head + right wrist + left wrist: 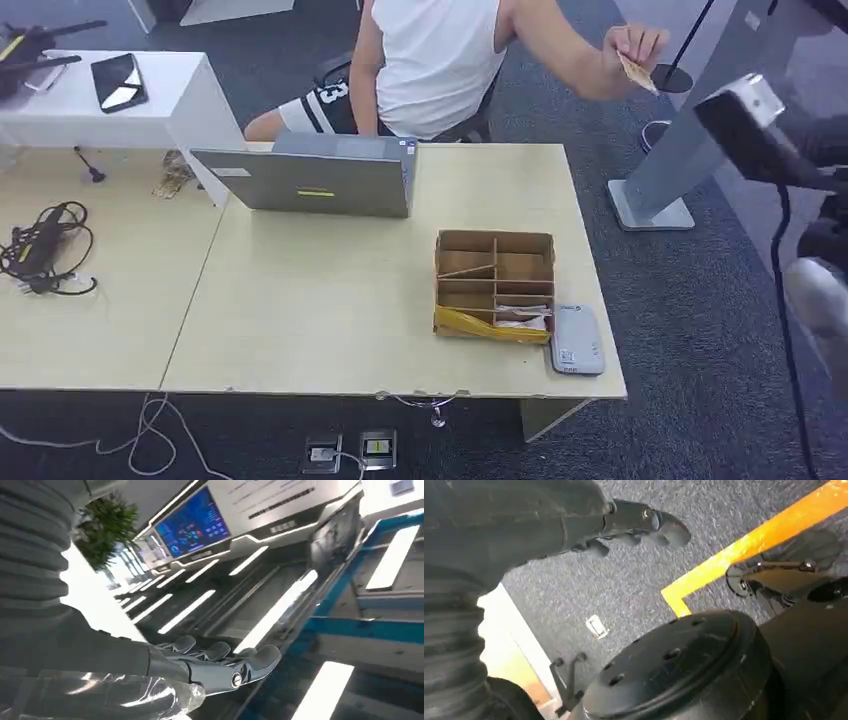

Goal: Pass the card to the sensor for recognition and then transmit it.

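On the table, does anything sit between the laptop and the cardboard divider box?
No. In the head view, only bare tabletop separates the laptop from the cardboard box.

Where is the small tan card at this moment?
In the head view, the small tan card is at upper right, pinched in a person's hand, beyond the table's far right corner.

My left hand [634, 525] hangs over grey carpet [624, 590], fingers loosely curled and holding nothing. An orange tape line [749, 545] runs across the carpet and bends at a corner. A small white floor socket [597, 626] sits in the carpet beside a pale table edge [519, 630].
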